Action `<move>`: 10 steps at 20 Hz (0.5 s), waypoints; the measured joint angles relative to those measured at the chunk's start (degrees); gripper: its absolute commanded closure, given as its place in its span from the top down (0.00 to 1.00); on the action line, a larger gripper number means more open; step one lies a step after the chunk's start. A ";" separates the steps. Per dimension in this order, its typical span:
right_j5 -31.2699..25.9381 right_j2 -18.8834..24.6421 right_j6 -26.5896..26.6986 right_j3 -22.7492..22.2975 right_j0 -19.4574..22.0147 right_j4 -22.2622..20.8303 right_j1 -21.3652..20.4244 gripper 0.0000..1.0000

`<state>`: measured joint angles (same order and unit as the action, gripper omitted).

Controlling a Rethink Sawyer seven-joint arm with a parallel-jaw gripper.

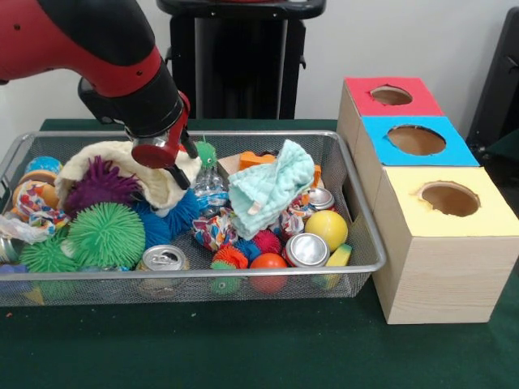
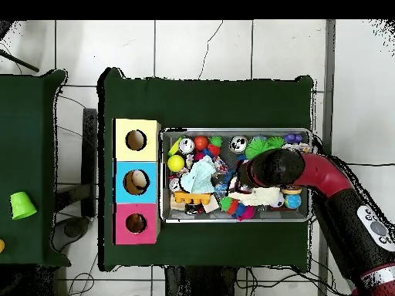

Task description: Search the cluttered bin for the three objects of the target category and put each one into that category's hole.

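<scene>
A wire mesh bin [image 1: 366, 212] sits on the green surface [image 1: 243, 348] and fills the left and centre of the front view, while a row of 3 wooden boxes stands just beside its right wall: a red-topped box [image 1: 392, 96] at the upper right, a blue-topped box [image 1: 417, 140] below it and a yellow-topped box [image 1: 451, 200] nearest the lower right, each with 1 round hole in its top. The red and black arm [image 1: 105, 40] comes down from the upper left of the frame, and its pincer [image 1: 172, 159] hangs low over the left half of the bin, right at a cream cloth [image 1: 158, 188] and beside a purple spiky ball [image 1: 100, 185]; it is open. The bin is packed: a green spiky ball [image 1: 106, 235] lies at the lower left, a mint green cloth [image 1: 272, 188] is draped over the middle, a yellow ball [image 1: 327, 228] rests near the right wall, and 2 silver cans show their tops along the front edge, 1 left of centre [image 1: 165, 258] and 1 right of centre [image 1: 306, 250], with a red ball [image 1: 268, 262] between them. A third can [image 1: 319, 198] peeks out behind the yellow ball. In the overhead view the arm [image 2: 339, 185] enters from the lower right and covers the right part of the bin [image 2: 231, 132], and a green cup [image 2: 22, 205] stands well apart at the left edge of the frame.
</scene>
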<state>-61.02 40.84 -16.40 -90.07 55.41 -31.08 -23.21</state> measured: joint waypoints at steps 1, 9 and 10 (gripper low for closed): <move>-0.59 0.26 0.48 0.24 0.01 -0.02 -0.02 1.00; -5.56 2.32 4.17 1.92 -0.05 -0.38 -0.66 1.00; -6.25 2.54 4.49 2.26 -0.13 -0.41 -0.75 1.00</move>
<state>-67.28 43.38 -11.91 -87.80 55.28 -31.49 -23.97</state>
